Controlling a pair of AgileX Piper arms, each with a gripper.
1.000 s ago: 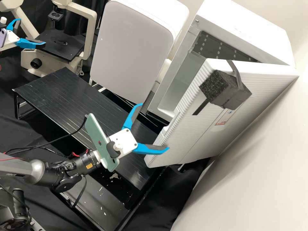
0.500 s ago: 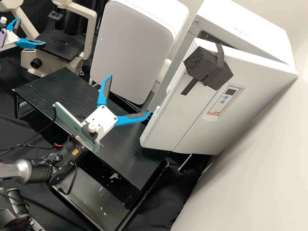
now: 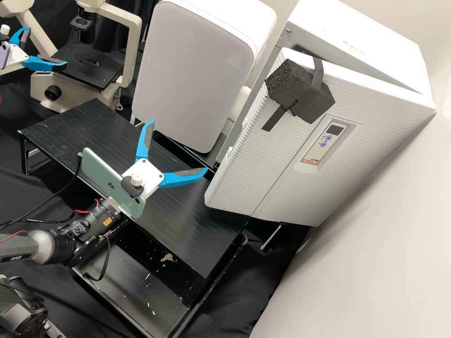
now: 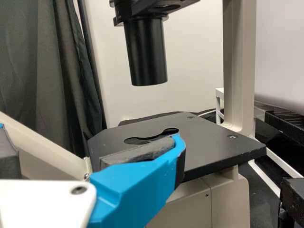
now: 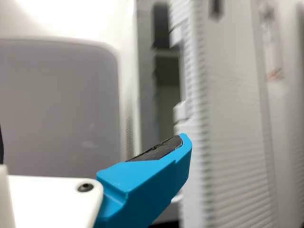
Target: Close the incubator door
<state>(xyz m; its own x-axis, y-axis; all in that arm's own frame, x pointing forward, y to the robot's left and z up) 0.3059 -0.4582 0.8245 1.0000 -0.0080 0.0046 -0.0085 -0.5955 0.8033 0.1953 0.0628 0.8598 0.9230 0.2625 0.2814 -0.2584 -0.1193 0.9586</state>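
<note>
white ribbed incubator door [image 3: 277, 173], ajar on its incubator [image 3: 357, 40]; likely stiff and weighty, best pushed flat near the free edge [image 3: 235, 157], not gripped. right hand [image 3: 178, 146] spread open and empty, near that edge; left hand [image 3: 47, 46] also open, near the microscope [image 3: 68, 94].

Blk table [image 3: 188, 234], thin lines running lengthwise on top, w/ slim metal legs [image 3: 29, 162] at one short end. Lower blk shelf [image 3: 136, 286] sits below table's near long edge; white flecks scattered on it + a pale patch [image 3: 167, 257] nr table edge. Blk cloth [image 3: 239, 291] around shelf's outer side.
</note>
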